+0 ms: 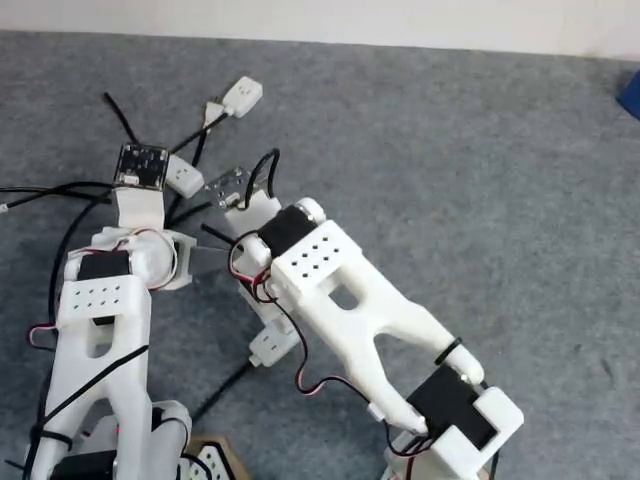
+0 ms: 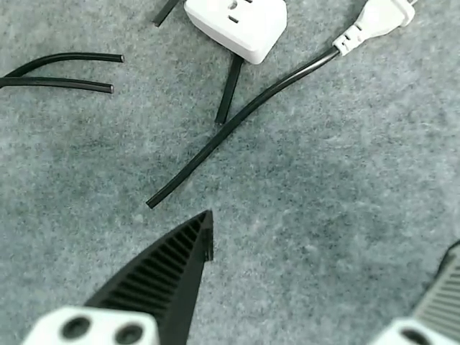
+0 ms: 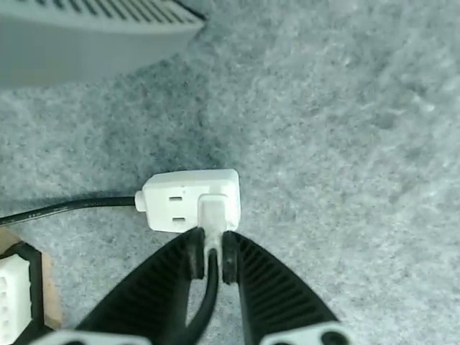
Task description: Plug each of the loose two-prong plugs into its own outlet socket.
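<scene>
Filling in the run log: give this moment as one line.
right hand: shut on white two-prong plug at white outlet socket | left hand: open over grey carpet, holding nothing

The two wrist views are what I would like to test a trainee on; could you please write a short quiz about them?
1. True or false: the right gripper is shut on a white plug.
2. The left gripper is: A) open, holding nothing; B) shut on a cable; C) shut on a socket.
3. Fill in: the cable leaving the socket in front of the right gripper is ____ in colour.
Key: 1 true; 2 A; 3 black.
</scene>
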Tool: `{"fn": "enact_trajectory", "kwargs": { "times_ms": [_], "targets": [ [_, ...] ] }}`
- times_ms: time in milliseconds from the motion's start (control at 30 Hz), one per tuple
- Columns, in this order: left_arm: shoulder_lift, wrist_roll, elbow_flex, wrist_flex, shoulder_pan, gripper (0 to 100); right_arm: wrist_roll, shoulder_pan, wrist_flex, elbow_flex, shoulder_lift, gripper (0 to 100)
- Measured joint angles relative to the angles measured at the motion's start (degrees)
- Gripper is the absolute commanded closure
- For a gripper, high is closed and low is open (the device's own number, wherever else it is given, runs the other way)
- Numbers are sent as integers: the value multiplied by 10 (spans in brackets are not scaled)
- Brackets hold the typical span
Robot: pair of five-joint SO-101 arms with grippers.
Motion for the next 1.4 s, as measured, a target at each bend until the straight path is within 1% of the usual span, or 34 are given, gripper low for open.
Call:
{"fn": "enact_trajectory", "kwargs": {
  "times_ms": [100,367,633,733,867,1000,1400],
  "targets": [
    [0,0,0,0,0,543,0,8,-11,25,0,992],
    [0,0,0,0,0,543,0,27,-89,106,-11,992],
    [0,0,0,0,0,543,0,28,-164,172,-12,992],
    [0,0,0,0,0,543,-20,28,-190,196,-13,992],
    [0,0,0,0,0,543,-28,28,-220,218,-14,992],
    [0,0,0,0,0,543,-28,28,-241,243,-18,992],
    [0,0,0,0,0,543,-26,30,-244,275,-29,992]
  ]
}}
